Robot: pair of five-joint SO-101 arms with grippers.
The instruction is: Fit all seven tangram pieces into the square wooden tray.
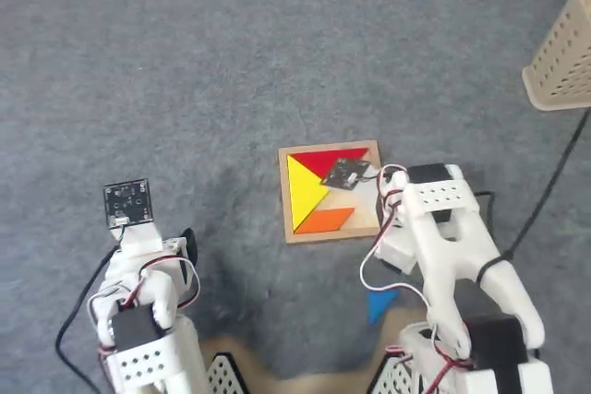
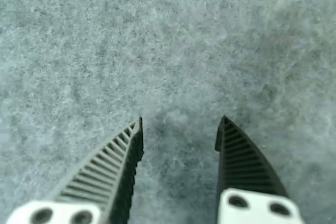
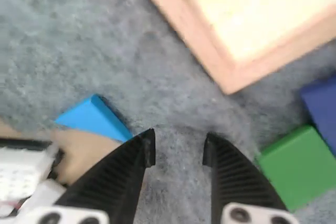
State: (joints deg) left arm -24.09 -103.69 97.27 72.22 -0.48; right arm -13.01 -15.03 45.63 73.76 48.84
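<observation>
**A:** Left tool?

**B:** Left tool (image 2: 181,121) is released. Jaws are apart with nothing between them, over the grey cover of the bench (image 1: 185,71). That arm sits at the near-left, well apart from the tray.

**A:** Right one?

**B:** Right tool (image 3: 178,136) is also released and empty. It's low over the bench, just outside a tray corner.

**A:** Loose pieces?

**B:** 3 on the bench around it. The blue triangle (image 3: 94,116) is on one side, with a corner close to one finger (image 3: 128,166); I can't tell if they touch. The green piece (image 3: 291,163) is on the other side, clear of the fingers. The dark blue piece (image 3: 321,103) is just beyond the green one, cut off by the frame edge.

**A:** Tray?

**B:** The square wooden tray (image 1: 331,232) lies flat mid-bench with 3 pieces showing in it. The red triangle (image 1: 328,161) is along the far edge, the yellow triangle (image 1: 303,193) is on the left-arm side, and the orange piece (image 1: 325,220) is at the near edge. The right arm covers the rest, so I can't tell what's under it.

**A:** Further back?

**B:** A beige perforated basket (image 1: 563,53) at the far-right edge, with a black cable (image 1: 554,182) running below it.
</observation>
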